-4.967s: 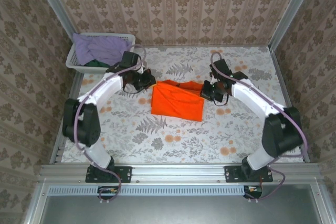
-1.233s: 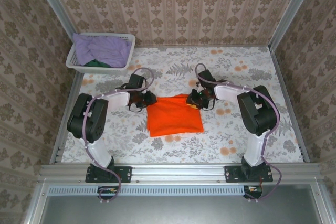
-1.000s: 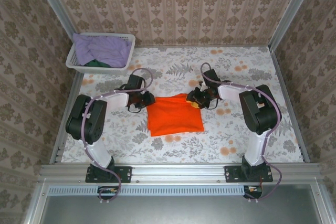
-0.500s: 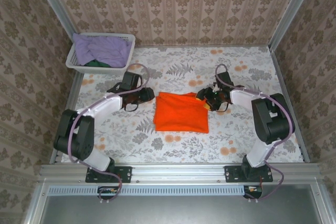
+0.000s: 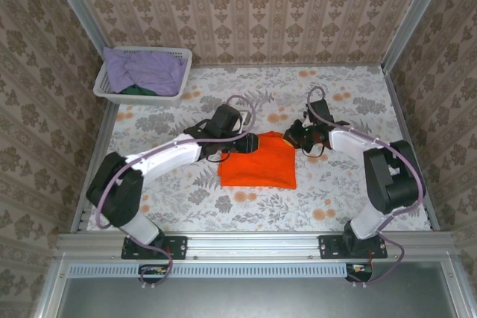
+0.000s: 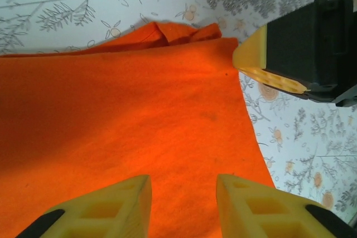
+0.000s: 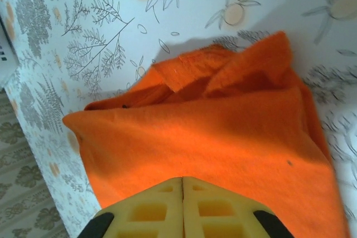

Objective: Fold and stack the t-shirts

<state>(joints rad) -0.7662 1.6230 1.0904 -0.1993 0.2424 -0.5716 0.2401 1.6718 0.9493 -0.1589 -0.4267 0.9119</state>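
We see the left arm point(image 5: 168, 158) and the right arm point(image 5: 350, 141) built alike: white shells between bulky black joints, a lavender cable point(image 5: 240, 99) looping along each, and a black base plate point(image 5: 153, 246) bolted to the aluminium rail point(image 5: 253, 244). At the ends farthest from that rail, the left gripper point(image 6: 183, 204) and the right gripper point(image 7: 182, 207) carry yellow fingers point(image 6: 111, 207) moulded with square recesses, black at the outer corners.

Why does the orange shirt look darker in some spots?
Left wrist view: a dark shadow band crosses the orange shirt low on the left. Right wrist view: the shirt throws a grey shadow on the table behind it. Top view: soft, even light, no glare.
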